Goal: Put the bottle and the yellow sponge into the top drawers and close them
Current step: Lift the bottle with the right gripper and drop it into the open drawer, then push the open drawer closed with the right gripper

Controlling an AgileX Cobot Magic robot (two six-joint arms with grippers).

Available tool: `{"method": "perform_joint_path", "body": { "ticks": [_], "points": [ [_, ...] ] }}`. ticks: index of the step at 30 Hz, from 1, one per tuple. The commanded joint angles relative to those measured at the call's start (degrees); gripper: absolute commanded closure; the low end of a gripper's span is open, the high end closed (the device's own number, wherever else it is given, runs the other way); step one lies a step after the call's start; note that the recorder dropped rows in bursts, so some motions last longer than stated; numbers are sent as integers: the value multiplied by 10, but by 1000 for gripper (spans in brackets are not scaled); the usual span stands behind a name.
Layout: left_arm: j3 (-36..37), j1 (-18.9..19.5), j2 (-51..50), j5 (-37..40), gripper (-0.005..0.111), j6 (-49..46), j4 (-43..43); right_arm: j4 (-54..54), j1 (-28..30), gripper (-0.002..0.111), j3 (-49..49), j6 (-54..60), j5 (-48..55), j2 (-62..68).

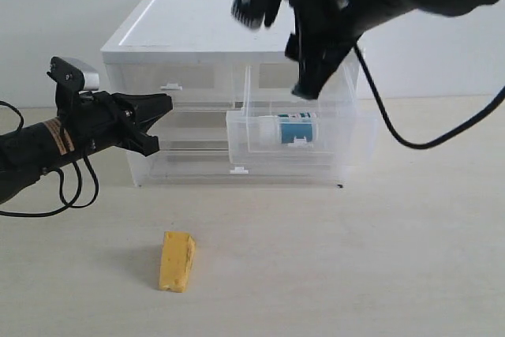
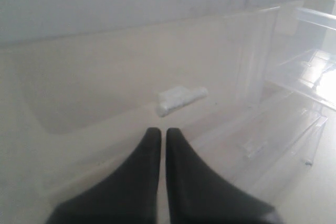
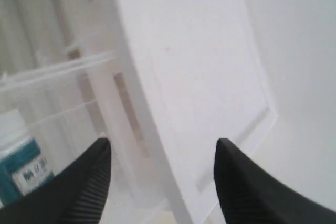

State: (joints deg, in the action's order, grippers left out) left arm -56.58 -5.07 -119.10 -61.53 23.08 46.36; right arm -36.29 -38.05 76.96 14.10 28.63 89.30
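The bottle point(image 1: 296, 127), white with a teal label, lies inside the right top drawer point(image 1: 260, 138), which is pulled out of the white-topped cabinet point(image 1: 185, 33). Above that drawer hangs my right gripper point(image 1: 277, 49), open and empty; its wrist view shows the bottle point(image 3: 20, 167) beside the open right gripper point(image 3: 163, 149). The left top drawer point(image 1: 142, 80) is pushed in. My left gripper point(image 1: 163, 105) is shut on nothing, just in front of it, a little short of its white handle tab point(image 2: 181, 100). The yellow sponge point(image 1: 177, 261) lies on the table in front of the cabinet.
Full-width translucent drawers point(image 1: 197, 165) sit under the top pair. The right arm's black cable point(image 1: 394, 133) loops down past the cabinet's right side. The pale table point(image 1: 355, 258) stretches in front.
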Motion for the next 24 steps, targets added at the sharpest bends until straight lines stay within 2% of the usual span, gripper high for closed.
{"method": "perform_joint_path", "body": {
  "ticks": [1, 6, 7, 11, 18, 24],
  "points": [
    [-4, -1, -2, 5, 103, -4, -19, 73, 3, 68, 2, -145, -19, -50],
    [-4, -1, -2, 14, 103, -4, -19, 289, -2, 106, -36, -136, 9, -73],
    [-4, -1, -2, 14, 103, -4, -19, 311, -8, 108, -55, -128, 12, -77],
    [-4, -1, -2, 14, 103, -4, -19, 327, -39, 108, -147, -136, -26, -93],
    [-4, -1, -2, 13, 103, 0, -17, 330, -43, 108, -289, -204, -238, -71],
    [-4, -1, -2, 12, 103, 3, -15, 329, -5, 108, -310, -172, -339, -32]
  ]
}}
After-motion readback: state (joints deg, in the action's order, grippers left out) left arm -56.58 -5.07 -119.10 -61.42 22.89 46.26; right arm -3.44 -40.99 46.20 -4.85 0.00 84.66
